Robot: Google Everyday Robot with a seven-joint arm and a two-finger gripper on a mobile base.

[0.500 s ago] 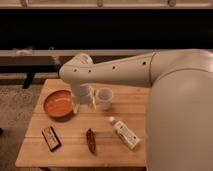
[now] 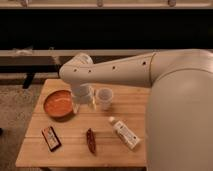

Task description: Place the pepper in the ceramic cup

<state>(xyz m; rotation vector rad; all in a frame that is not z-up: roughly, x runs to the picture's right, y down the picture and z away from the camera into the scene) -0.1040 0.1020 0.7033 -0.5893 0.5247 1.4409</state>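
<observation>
The pepper, small, dark red-brown and slender, lies on the wooden table near its front edge. The white ceramic cup stands upright mid-table. My gripper hangs from the big white arm between the orange bowl and the cup, just left of the cup and well behind the pepper. It looks open and empty, its fingers pointing down above the tabletop.
An orange bowl sits at the left. A flat dark packet with orange print lies front left. A white labelled bottle lies on its side front right. The arm covers the table's right side.
</observation>
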